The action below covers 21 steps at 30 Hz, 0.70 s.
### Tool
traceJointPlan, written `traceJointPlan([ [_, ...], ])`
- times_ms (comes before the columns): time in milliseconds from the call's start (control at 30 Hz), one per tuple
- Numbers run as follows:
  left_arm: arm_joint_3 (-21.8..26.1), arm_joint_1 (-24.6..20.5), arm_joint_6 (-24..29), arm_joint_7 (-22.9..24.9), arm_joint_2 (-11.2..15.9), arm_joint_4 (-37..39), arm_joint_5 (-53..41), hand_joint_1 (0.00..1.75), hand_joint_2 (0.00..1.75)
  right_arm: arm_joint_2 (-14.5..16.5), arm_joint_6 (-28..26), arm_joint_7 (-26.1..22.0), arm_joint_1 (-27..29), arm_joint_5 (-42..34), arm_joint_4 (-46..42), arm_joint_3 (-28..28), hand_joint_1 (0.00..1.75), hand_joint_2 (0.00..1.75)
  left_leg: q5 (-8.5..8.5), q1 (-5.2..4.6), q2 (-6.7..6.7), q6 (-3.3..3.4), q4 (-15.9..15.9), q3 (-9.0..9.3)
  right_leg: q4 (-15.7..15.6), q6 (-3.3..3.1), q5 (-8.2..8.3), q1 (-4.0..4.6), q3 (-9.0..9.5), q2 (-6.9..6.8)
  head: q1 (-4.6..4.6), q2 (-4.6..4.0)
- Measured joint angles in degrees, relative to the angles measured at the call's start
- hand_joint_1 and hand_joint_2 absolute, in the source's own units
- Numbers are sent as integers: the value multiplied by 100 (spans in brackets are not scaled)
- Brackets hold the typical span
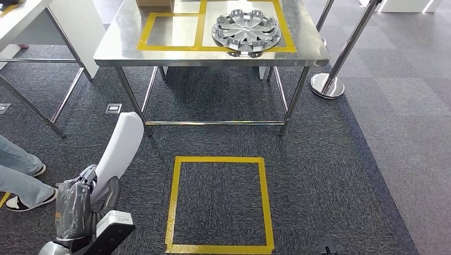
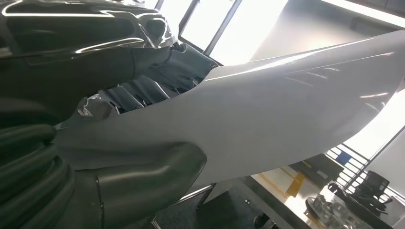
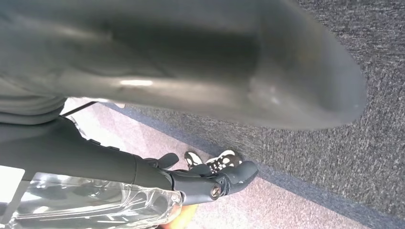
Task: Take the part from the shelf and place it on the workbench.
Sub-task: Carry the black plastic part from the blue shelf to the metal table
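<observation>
Fingers of the left hand wrap around a long white panel; the right hand's state I cannot tell.

Head view high, facing down at workbench; wrist views close.

The steel table stands far ahead. A wheel cover fills its right marked square; the left taped square is bare, open to a hand from the near edge. A post base stands right of the table. A person's feet are near left, beside the white part.
</observation>
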Motion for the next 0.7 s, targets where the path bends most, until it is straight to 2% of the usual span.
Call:
traceJointPlan([
  [33, 1, 6, 2, 1, 1, -2, -12, 175, 175, -1, 0, -2, -4, 0, -1, 0, 0, 0, -21, 10, 13, 36, -7, 43, 169, 1, -78, 1, -87, -16, 8, 0],
  [100, 2, 22, 6, 3, 0, -3, -28, 175, 175, -4, 0, -5, -7, 0, 0, 1, 0, 0, -49, 14, 46, 61, -9, 111, 821, -18, -383, 7, -431, -43, 19, 0],
  [167, 1, 46, 6, 11, 1, -2, -44, 175, 175, -7, 0, -5, 13, 0, 1, 0, 0, 0, -98, 16, 65, 41, -4, 173, 1515, -24, -631, 11, -846, -46, 20, 0],
  [200, 1, 56, 6, 16, 2, -2, -51, 175, 175, -7, 0, -5, 26, 0, 1, -1, 0, 0, -129, 24, 71, 19, -1, 218, 1618, -24, -626, 11, -943, -49, 20, 0],
  [233, 1, 62, 6, 22, 1, -1, -58, 175, 175, -8, 0, -5, 36, 0, 0, -2, 0, 0, -167, 38, 75, -10, 1, 275, 1494, -26, -532, 9, -929, -54, 20, 0],
  [300, 1, 65, 7, 39, 0, -1, -72, 175, 175, -10, 0, -5, 49, 0, 0, -3, 0, 0, -280, 71, 84, -91, 6, 409, 742, -29, -135, 1, -659, -100, 26, 0],
  [367, 1, 62, 14, 59, -1, 2, -82, 175, 175, -11, 4, -5, 55, 0, 4, -1, 0, 0, -395, 77, 89, -180, 8, 511, 171, -75, 100, 16, -457, -153, 31, 0],
  [400, -1, 61, 19, 64, -1, 2, -83, 175, 175, -10, 7, -5, 61, 0, 5, -1, 0, 0, -428, 75, 90, -226, 3, 548, 82, -123, 130, 31, -430, -165, 32, 0],
  [467, -3, 53, 31, 70, -2, 0, -84, 175, 175, -10, 9, -4, 57, 3, 3, -3, 0, 0, -408, 79, 89, -305, 42, 562, 84, -237, 62, 50, -383, -134, 24, 0],
  [500, -4, 50, 36, 71, -1, -1, -84, 175, 175, -11, 8, -4, 56, 4, 3, -3, 0, 0, -355, 87, 83, -335, 176, 507, 67, -282, 35, 42, -334, -122, 21, 0],
  [533, -5, 45, 40, 72, -1, -1, -84, 175, 175, -13, 8, -4, 49, 6, 2, -3, 0, 0, -306, 92, 78, -359, 413, 367, 47, -322, 4, 32, -272, -110, 9, 0],
  [567, -6, 44, 41, 73, 1, -1, -86, 175, 175, -15, 7, -5, 41, 7, 0, -3, 0, 0, -303, 97, 73, -380, 748, 148, 27, -353, -29, 23, -204, -100, -1, 0],
  [600, -8, 45, 41, 75, 1, 1, -93, 175, 175, -16, 6, -6, 38, 7, 0, -4, 0, 0, -380, 100, 68, -396, 1113, -113, 16, -378, -74, 26, -149, -92, -9, 0],
  [633, -11, 47, 40, 78, 1, 2, -108, 175, 175, -18, 7, -7, 36, 7, -1, -4, 0, 0, -536, 102, 68, -409, 1434, -382, 9, -394, -124, 33, -96, -80, -17, 0],
  [667, -14, 51, 38, 83, 0, 4, -125, 175, 175, -19, 7, -7, 38, 7, 0, -5, 0, 0, -699, 104, 68, -416, 1649, -614, 8, -401, -178, 40, -39, -65, -15, 0],
  [700, -16, 54, 37, 88, -1, 7, -146, 175, 175, -19, 7, -9, 42, 7, 0, -7, 0, 0, -794, 103, 68, -412, 1715, -771, 8, -405, -233, 51, 28, -48, -17, 0],
])
